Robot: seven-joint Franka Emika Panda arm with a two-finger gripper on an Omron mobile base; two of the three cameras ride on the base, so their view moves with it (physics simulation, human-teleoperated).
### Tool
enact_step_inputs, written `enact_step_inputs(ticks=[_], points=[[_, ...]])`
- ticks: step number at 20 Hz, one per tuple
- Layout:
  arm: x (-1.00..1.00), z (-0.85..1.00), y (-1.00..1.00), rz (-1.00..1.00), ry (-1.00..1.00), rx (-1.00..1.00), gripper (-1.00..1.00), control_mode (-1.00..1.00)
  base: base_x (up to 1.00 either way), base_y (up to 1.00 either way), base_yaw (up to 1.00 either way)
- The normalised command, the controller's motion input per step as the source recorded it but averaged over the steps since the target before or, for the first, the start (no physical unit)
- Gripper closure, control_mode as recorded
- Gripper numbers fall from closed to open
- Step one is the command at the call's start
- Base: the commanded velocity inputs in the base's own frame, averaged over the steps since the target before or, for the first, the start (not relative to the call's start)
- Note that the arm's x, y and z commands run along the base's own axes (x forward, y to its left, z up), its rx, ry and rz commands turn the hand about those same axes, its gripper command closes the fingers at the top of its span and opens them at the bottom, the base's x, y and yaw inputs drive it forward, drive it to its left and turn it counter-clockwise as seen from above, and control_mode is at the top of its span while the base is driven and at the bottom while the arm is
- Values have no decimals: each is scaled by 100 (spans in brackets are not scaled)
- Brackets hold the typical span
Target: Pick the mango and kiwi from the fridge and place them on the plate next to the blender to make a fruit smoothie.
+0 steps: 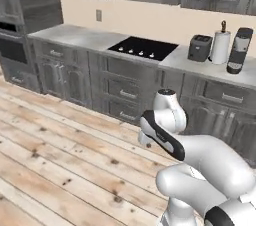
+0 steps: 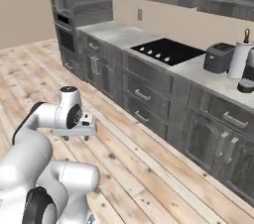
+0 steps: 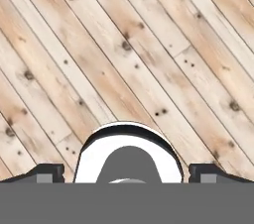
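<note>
While folded low | gripper [image 2: 77,138] faces floor [image 3: 124,44] (jaws apart)

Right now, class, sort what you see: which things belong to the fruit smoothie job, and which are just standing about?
Belongs to the job:
- pincer, open, above the wooden floor

Just standing about:
- toaster
- paper towel roll
- coffee machine
- cooktop
- wall oven

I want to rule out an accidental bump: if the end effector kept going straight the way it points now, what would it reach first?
The wooden floor. The open, empty end effector points straight down at bare planks, with nothing between as far as the hand view shows.
</note>
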Motion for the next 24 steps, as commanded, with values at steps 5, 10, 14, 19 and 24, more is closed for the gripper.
enact_step_inputs(ticks=[5, 10, 14, 19, 24], points=[[0, 0, 0, 0, 0, 0, -100, 100, -100, -20, -64], [0, 0, 0, 0, 0, 0, -100, 100, -97, -47, -54], [0, 0, 0, 0, 0, 0, -100, 100, -23, -100, -41], [0, 0, 0, 0, 0, 0, -100, 100, 47, -100, -27], [0, 0, 0, 0, 0, 0, -100, 100, 94, -97, -16]])
